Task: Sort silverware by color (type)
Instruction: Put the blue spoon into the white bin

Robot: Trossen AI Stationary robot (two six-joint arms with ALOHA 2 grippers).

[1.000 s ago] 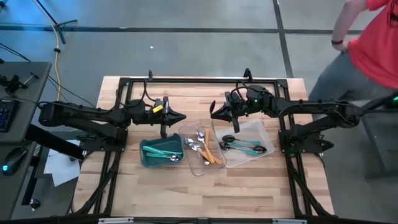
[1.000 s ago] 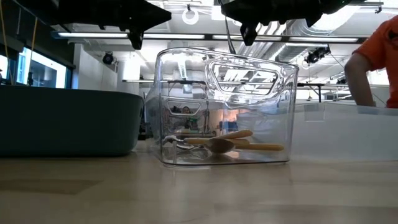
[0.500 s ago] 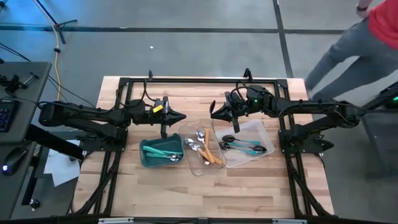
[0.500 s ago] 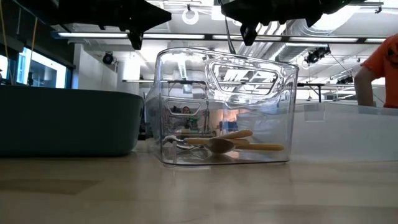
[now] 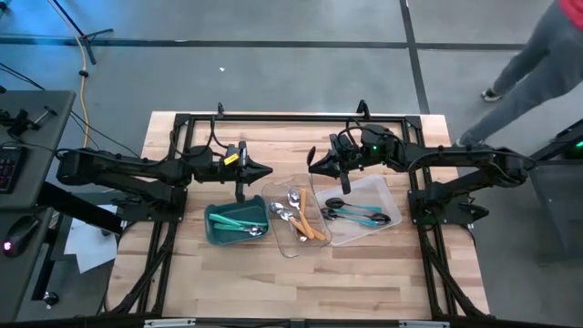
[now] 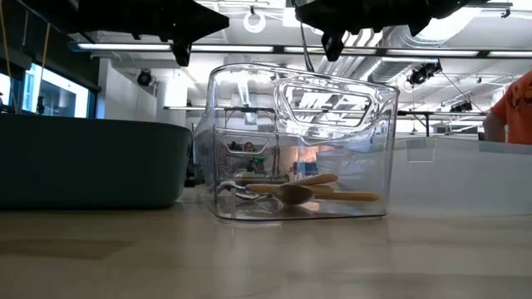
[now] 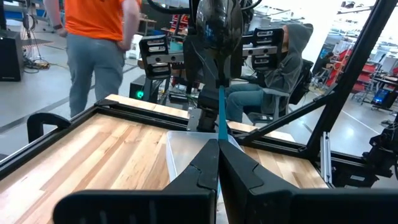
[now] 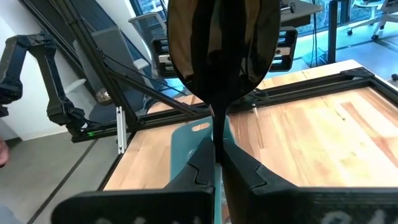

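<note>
Left tool (image 7: 218, 149) empty, right tool clamping teal spoon (image 7: 220, 37) (black head outward)

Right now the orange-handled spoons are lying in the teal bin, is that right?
Not quite. The orange-handled spoons are lying in the middle clear tray, not in the teal bin, which holds only teal-handled pieces. The high view shows it, and the low view also shows the orange handles inside clear walls.
</note>
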